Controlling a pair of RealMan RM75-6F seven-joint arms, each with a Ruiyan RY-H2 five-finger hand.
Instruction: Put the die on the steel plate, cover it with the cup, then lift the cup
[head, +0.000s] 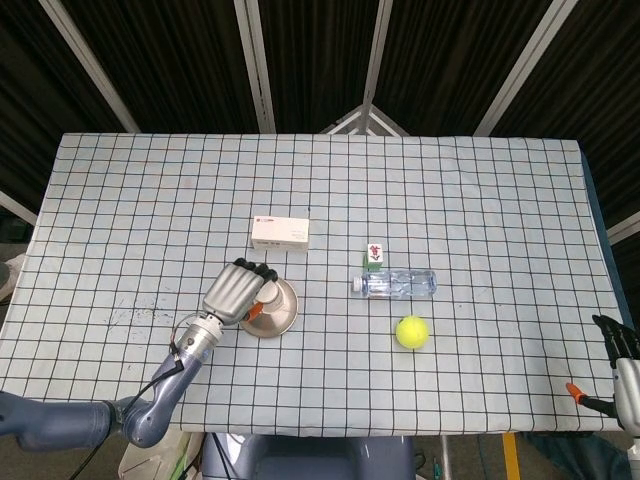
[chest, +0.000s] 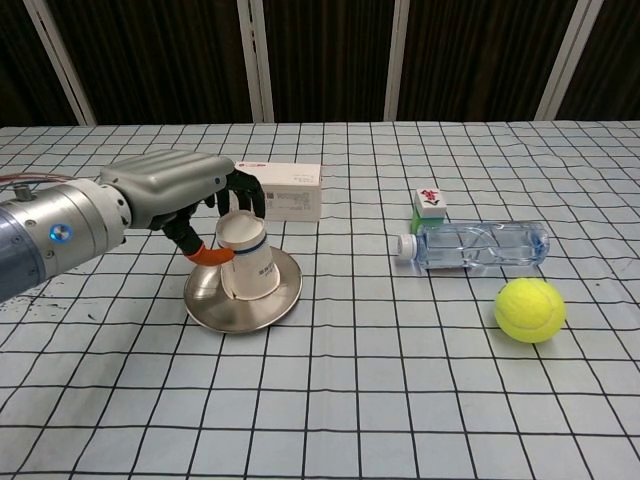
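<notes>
An upturned white paper cup (chest: 247, 264) with a blue band stands tilted on the round steel plate (chest: 213, 311), mouth down. My left hand (chest: 178, 187) grips the cup from above and behind, its orange-tipped thumb against the cup's side. In the head view the left hand (head: 234, 291) covers part of the cup (head: 271, 295), and the plate (head: 281, 320) shows beside it. No die shows in either view. My right hand (head: 619, 374) hangs off the table's front right corner, fingers apart and holding nothing.
A white box (chest: 285, 190) lies just behind the plate. To the right are a small tile block (chest: 430, 206), a water bottle on its side (chest: 476, 245) and a yellow tennis ball (chest: 530, 309). The checked tablecloth (chest: 400, 400) covers the table.
</notes>
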